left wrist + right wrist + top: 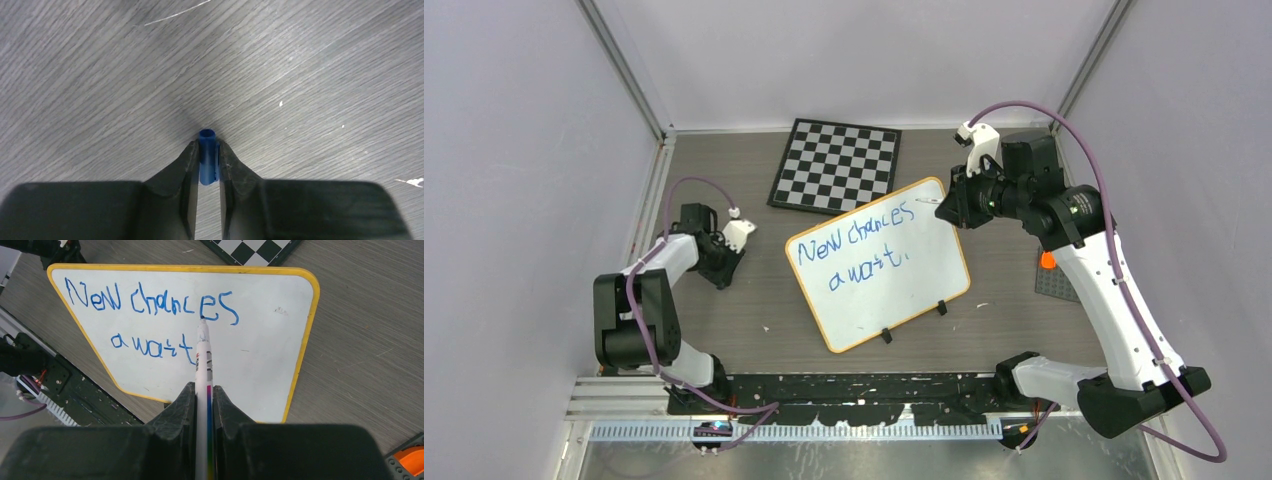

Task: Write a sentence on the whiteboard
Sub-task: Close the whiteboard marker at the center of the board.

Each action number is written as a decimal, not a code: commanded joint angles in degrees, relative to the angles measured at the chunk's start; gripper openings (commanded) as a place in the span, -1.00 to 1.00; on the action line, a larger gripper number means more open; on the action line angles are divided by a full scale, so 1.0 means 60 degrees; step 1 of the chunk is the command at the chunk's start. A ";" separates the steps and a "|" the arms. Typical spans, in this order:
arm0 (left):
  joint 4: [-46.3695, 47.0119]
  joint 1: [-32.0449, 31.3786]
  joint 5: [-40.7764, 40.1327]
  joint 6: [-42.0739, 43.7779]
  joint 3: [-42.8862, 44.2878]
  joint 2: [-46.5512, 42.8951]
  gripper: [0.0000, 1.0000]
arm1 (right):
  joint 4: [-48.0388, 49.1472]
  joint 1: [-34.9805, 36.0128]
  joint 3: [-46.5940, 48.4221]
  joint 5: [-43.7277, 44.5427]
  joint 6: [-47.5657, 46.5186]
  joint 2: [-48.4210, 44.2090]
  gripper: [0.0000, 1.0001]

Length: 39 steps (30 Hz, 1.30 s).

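The orange-rimmed whiteboard (914,290) lies tilted at table centre, with "New chances await" on it in blue and the chessboard (836,165) at its eleven o'clock. The left gripper (207,159) pinches a blue cap (207,145); the right gripper (204,396) clamps the marker (202,352).

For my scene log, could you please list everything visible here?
whiteboard: one, white with orange rim, table centre
writing: blue, "New chances await", on whiteboard
clips: two, black, whiteboard's near edge
chessboard: one, black and white, behind whiteboard
orange piece: one, on dark grey plate, right side
table: one, grey-brown wood grain
blue cap: one, between left fingers
marker: one, white, tip at the writing
left gripper: black, closed on blue cap
right gripper: black, closed on marker
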 commanded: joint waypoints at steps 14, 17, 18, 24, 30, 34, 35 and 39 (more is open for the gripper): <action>-0.1149 0.0102 -0.0839 0.0749 -0.0220 -0.0134 -0.24 | 0.0345 -0.0036 0.0293 -0.0140 0.0043 -0.0122 -1.00; -0.1186 0.0212 -0.0779 0.0842 -0.0300 -0.0111 -0.22 | 0.0329 -0.0035 0.0305 -0.0135 0.0035 -0.0115 -0.99; -0.1191 0.0233 -0.0733 0.0867 -0.0325 -0.0122 -0.23 | 0.0330 -0.0045 0.0309 -0.0135 0.0049 -0.0115 -0.99; -0.1154 0.0227 -0.0502 0.0894 -0.0496 -0.0250 -0.53 | 0.0333 -0.0036 0.0363 -0.0162 0.0052 -0.0052 -0.99; -0.2607 0.0225 0.0505 0.0482 0.0896 -0.1259 -0.97 | 0.0306 -0.0034 0.0491 -0.0699 0.0238 0.0027 -0.99; -0.4123 0.0124 0.1678 0.0253 0.2771 -0.2176 -1.00 | 0.0367 -0.0039 0.0398 -0.1074 0.0405 0.0012 -1.00; -0.4502 -0.0053 0.1810 0.0177 0.3362 -0.2285 -1.00 | 0.0438 -0.0036 0.0331 -0.1212 0.0483 -0.0024 -0.99; -0.5920 -0.1193 0.2219 -0.0170 0.5704 -0.2419 -1.00 | 0.0693 -0.0038 0.0051 -0.1739 0.0778 -0.0144 -0.99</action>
